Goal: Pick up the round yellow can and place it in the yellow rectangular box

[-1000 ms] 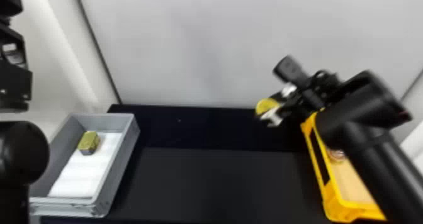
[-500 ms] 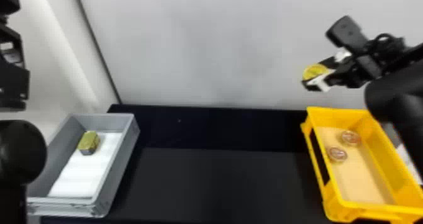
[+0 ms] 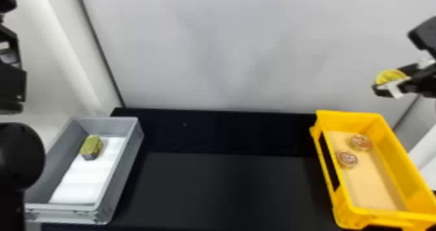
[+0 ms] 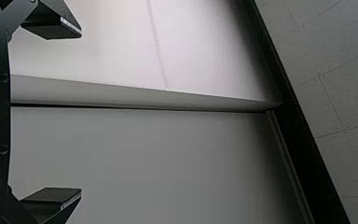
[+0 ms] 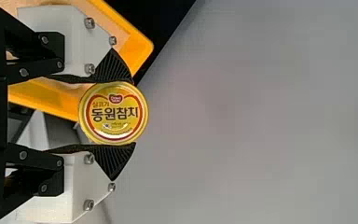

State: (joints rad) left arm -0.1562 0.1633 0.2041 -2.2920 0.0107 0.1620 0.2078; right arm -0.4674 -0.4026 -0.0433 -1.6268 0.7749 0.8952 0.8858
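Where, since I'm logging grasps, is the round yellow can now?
At the head view's right, the can is in the right gripper, in the air near the far end of the yellow box.

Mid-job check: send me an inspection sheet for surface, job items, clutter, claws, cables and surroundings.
Surface: dark table, a box at either end.
Job items: round yellow can held up in the air, not yet in the yellow box at right.
Clutter: two round items in the yellow box; one small block in the gray box at left.
Claws: right claw closed on the can; left claw open, holding nothing.
Cables: nothing seen.
Surroundings: pale wall behind the table.
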